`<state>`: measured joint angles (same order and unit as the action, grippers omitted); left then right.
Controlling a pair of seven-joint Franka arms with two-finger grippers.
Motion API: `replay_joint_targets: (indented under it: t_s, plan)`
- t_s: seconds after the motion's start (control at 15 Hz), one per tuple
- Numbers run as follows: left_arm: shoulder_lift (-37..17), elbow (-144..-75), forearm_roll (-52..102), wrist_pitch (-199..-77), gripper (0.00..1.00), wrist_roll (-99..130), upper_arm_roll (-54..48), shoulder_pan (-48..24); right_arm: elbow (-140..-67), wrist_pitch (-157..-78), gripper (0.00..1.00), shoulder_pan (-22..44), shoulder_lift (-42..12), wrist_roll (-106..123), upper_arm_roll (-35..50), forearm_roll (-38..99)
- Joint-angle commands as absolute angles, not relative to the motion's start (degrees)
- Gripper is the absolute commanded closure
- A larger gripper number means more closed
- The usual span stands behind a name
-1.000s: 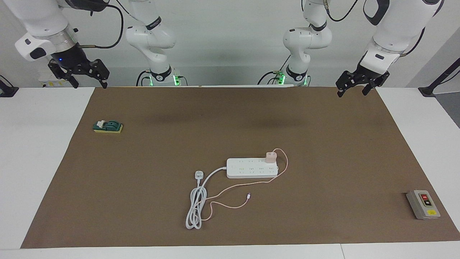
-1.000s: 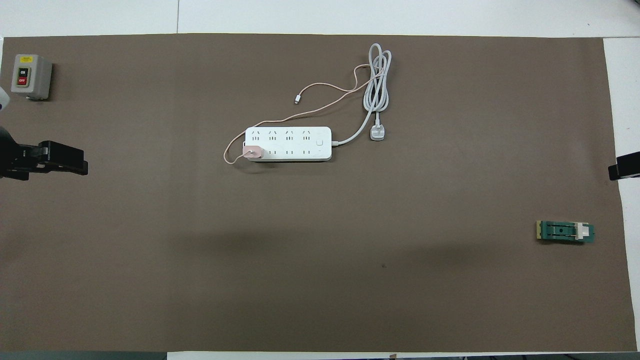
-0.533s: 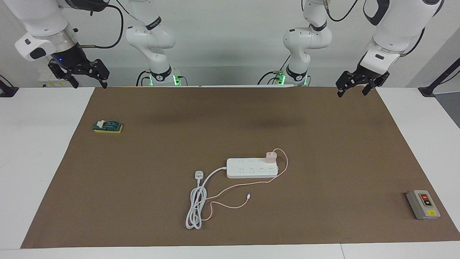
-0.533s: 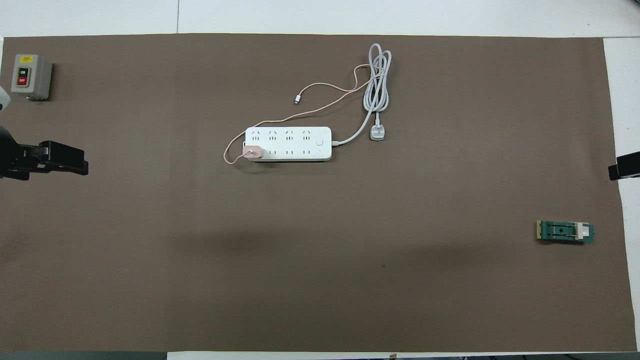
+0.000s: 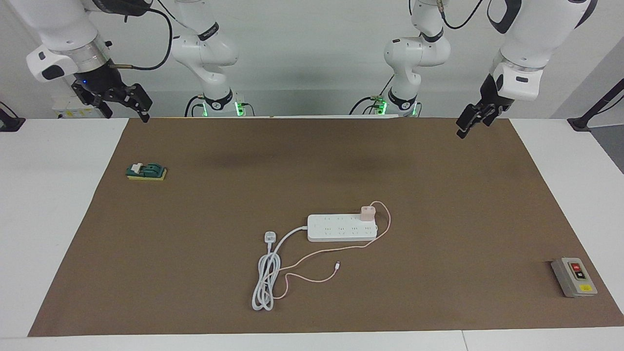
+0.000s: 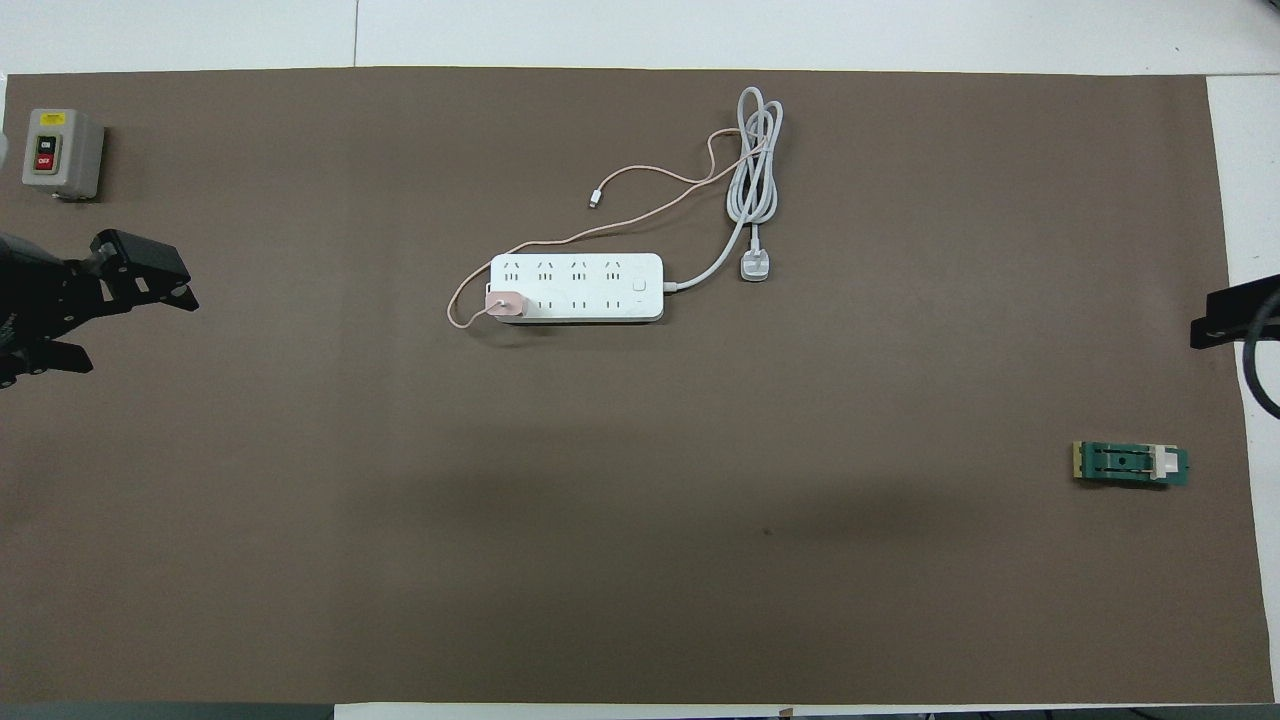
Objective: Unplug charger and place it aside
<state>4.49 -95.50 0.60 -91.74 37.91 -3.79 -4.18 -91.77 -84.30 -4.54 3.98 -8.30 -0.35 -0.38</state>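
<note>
The pale-pink charger (image 5: 367, 212) (image 6: 505, 304) sits plugged into the end socket of the white power strip (image 5: 341, 229) (image 6: 590, 285), on the side toward the left arm's end, mid-table. Its thin pink cable (image 5: 321, 251) loops around the strip and trails farther from the robots. My left gripper (image 5: 469, 125) (image 6: 140, 335) hangs open over the mat's edge at its own end, well apart from the charger. High over the mat's corner at the other end, my right gripper (image 5: 126, 113) is open and holds nothing; only one of its fingers (image 6: 1222, 320) shows in the overhead view.
The strip's thick white cord lies coiled with its three-pin plug (image 5: 269, 237) (image 6: 753, 268) loose on the brown mat (image 5: 195, 273). A grey switch box (image 5: 574, 277) (image 6: 60, 152) stands at the left arm's end. A green block (image 5: 146, 171) (image 6: 1130, 464) lies at the right arm's end.
My left gripper has turned at the wrist and shifted slightly inward over the mat. The right gripper has edged a little inward too. The charger and strip have not moved.
</note>
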Motion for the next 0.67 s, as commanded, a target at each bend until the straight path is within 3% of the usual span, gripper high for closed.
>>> replay_joint_targets:
  t_s: [0.0, 0.4, 0.6]
  plan:
    - [6.06, -97.99, 0.88, -94.83, 0.0, 52.07, -3.34, -7.37, -92.55, -84.02, 0.0, -2.29, 3.52, -17.46, -0.09, 1.23]
    - [2.12, -98.0, 0.88, -97.46, 0.0, 73.0, -3.34, -10.46, -93.34, -87.45, 0.0, 4.83, -0.08, -40.21, -0.09, 7.28]
    - [-3.14, -96.25, 0.7, -98.26, 0.0, 84.16, -3.25, -12.39, -93.34, -91.39, 0.0, 8.07, -3.42, -51.99, -0.09, 11.68]
